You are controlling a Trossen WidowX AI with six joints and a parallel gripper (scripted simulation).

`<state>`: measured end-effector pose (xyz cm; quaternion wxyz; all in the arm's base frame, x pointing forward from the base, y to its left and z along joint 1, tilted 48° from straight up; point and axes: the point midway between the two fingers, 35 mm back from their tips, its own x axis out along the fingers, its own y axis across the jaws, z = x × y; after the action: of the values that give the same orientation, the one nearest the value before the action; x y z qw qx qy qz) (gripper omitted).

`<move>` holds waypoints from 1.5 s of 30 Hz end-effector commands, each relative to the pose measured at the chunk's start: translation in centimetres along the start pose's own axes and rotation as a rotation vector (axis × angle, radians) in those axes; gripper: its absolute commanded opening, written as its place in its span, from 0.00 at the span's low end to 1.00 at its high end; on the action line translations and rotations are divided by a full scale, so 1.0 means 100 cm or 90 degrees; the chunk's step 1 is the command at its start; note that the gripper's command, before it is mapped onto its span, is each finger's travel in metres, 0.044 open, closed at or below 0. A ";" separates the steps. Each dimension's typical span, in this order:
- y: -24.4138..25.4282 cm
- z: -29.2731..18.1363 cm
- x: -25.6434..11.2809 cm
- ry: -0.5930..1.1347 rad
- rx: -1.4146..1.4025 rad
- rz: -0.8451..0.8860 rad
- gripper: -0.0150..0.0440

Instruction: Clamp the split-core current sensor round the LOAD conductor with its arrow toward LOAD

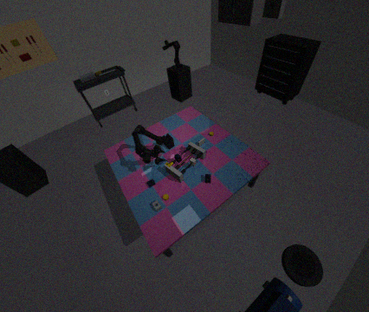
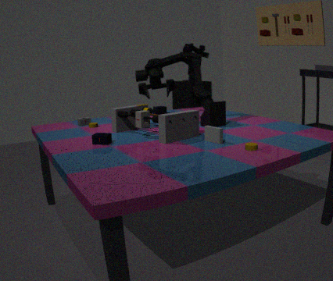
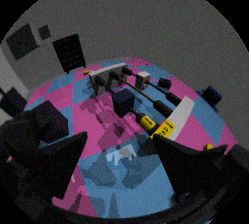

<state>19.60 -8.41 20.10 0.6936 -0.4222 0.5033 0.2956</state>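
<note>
The sensor, a dark blue block [image 1: 178, 157] [image 2: 159, 110] [image 3: 123, 102], sits around the outer conductor [image 3: 136, 111], on the arm's side of the rig. It looks like a compact block; its latch and arrow cannot be made out. The yellow LOAD label [image 3: 164, 129] is at the near end of that conductor in the wrist view, past a yellow band [image 3: 147, 122] with an arrow. My gripper [image 2: 157, 92] [image 3: 120, 136] is wide open and empty. It is raised above the table, apart from the sensor, with the sensor beyond its fingertips in the wrist view.
Two pale end panels [image 1: 174, 172] [image 2: 179, 126] [image 3: 108, 77] hold several parallel conductors. A white block [image 2: 142, 119] [image 3: 143, 80] is at the far conductor. Around the rig are a dark block [image 1: 208, 178] [image 2: 102, 138], a white block [image 2: 213, 134] and a yellow disc [image 1: 165, 197].
</note>
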 end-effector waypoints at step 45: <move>0.030 0.108 0.087 0.498 -0.484 -0.017 1.00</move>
<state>24.63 2.26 12.43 0.2656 -0.7180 0.5788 0.2808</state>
